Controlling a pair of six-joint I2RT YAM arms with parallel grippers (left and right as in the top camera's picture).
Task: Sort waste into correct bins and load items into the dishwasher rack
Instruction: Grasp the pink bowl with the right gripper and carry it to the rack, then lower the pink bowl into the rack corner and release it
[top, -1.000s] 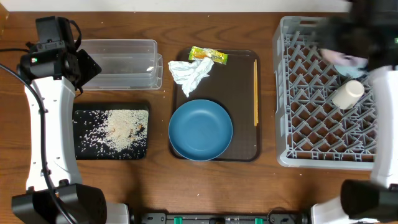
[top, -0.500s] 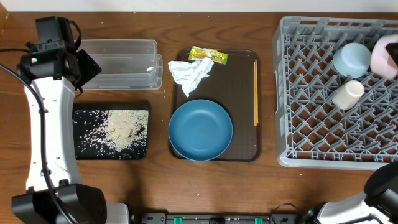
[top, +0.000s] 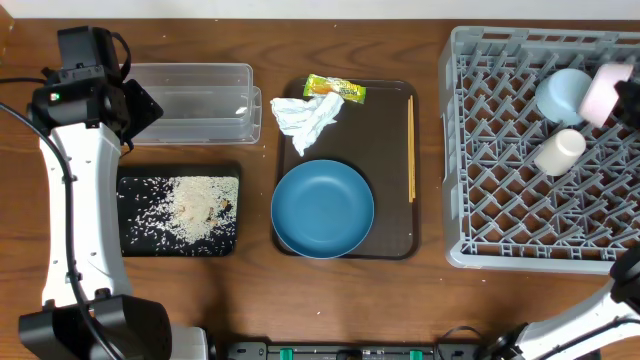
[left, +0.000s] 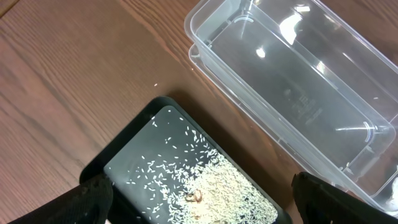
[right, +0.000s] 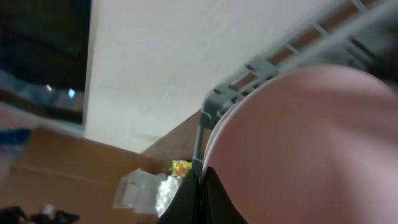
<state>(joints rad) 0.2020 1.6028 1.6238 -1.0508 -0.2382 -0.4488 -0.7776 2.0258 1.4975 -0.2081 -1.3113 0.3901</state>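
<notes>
Right gripper (right: 198, 196) shut beside pink bowl (top: 608, 90), hold unclear. Left gripper (left: 199, 208) wide open, empty; napkin (top: 308, 115) lies rightward, beyond tub (top: 195, 68).

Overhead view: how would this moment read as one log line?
left fingers open, empty | right fingers shut on pink bowl at dishwasher rack | brown tray: blue dish, napkin, wrapper, chopsticks | black tray: rice

Bare rack grid (top: 520, 215) below cream cup (top: 558, 152)

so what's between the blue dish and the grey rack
In the overhead view, wooden chopsticks lie on the brown tray between the blue dish and the rack.
</notes>
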